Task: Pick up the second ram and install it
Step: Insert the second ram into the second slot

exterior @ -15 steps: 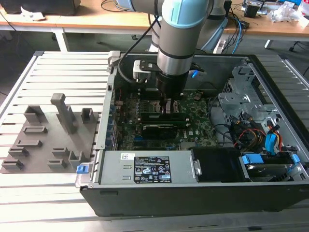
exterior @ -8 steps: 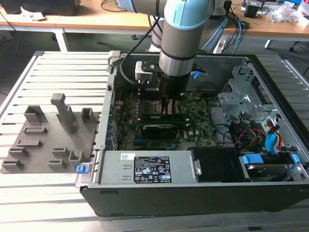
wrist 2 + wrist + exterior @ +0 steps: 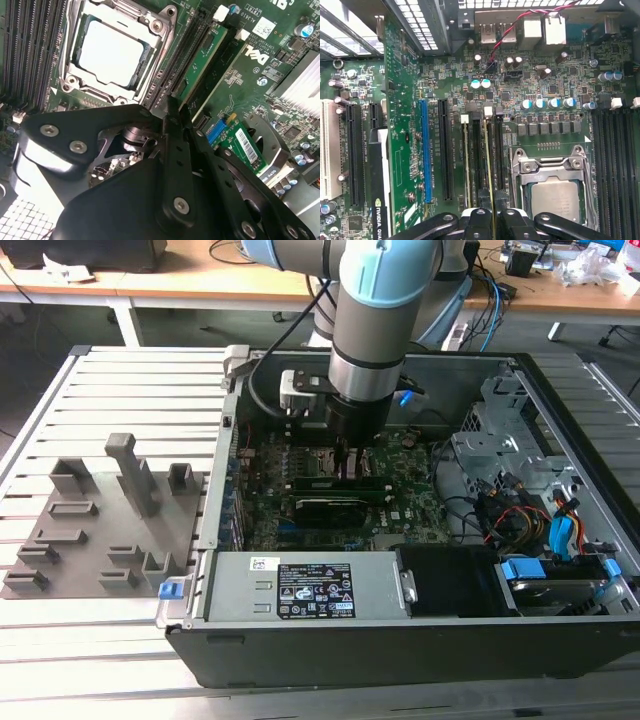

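In the first wrist view, the second ram [image 3: 489,165] shows edge-on as a thin yellowish-green line standing in a black memory slot beside the CPU socket [image 3: 555,195]. My gripper [image 3: 493,216] is shut on its near end, one black finger on each side. In the second wrist view, the fingertips [image 3: 174,107] press together right over the slots next to the socket [image 3: 110,52]. In the exterior view, the gripper [image 3: 345,458] reaches down into the open computer case onto the motherboard [image 3: 400,490].
Another green memory stick [image 3: 202,62] sits in a neighbouring slot [image 3: 465,160]. The case walls, a grey power supply [image 3: 300,585] and a drive bay with cables [image 3: 530,510] surround the board. The gray fixture block [image 3: 110,530] lies on the slatted table at the exterior view's left.
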`<state>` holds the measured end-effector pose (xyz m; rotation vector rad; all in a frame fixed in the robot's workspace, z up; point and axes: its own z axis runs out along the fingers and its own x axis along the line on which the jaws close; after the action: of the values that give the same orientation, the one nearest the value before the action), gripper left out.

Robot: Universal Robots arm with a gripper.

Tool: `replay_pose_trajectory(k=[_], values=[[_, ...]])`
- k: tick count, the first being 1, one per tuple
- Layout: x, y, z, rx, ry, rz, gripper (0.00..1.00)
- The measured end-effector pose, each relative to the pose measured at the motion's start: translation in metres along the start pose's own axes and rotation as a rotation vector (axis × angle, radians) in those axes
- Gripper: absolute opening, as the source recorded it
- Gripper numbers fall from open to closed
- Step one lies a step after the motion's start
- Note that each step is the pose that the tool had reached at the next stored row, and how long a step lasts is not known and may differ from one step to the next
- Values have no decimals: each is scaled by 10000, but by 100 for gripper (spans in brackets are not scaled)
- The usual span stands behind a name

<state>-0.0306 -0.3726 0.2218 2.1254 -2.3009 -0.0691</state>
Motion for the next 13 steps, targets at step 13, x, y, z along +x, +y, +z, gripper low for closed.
replay_pose_trajectory(k=[13], values=[[-20, 3, -52, 12, -13, 305, 14]])
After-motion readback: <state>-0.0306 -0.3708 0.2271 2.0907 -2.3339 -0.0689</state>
